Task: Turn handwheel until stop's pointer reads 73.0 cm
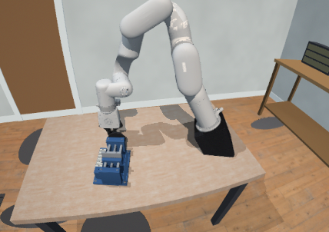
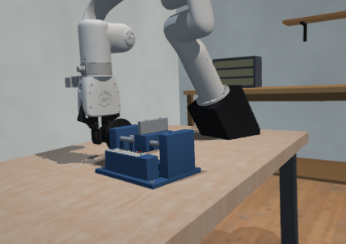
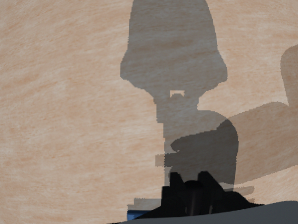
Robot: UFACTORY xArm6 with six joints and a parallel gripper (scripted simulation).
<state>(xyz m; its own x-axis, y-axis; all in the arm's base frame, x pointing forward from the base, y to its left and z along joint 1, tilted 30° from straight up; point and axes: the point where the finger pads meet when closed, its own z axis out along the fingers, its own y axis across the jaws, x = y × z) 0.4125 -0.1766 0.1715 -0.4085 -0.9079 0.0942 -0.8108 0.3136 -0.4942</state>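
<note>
A blue stop fixture (image 1: 111, 164) sits on the wooden table, with a grey stop block (image 2: 153, 125) riding on two grey rods and a scale strip (image 2: 126, 151) with a small red pointer along its near side. A dark handwheel (image 2: 117, 124) is at the fixture's far end. My gripper (image 2: 101, 136) hangs straight down at that end and is shut on the handwheel; it also shows in the top view (image 1: 112, 130). In the wrist view only the dark fingers and a sliver of blue show at the bottom edge. The pointer's reading is too small to tell.
The arm's black base (image 1: 214, 136) stands on the table at the right of the fixture. A wooden shelf (image 1: 304, 100) with a dark box (image 1: 317, 57) stands off the table at the far right.
</note>
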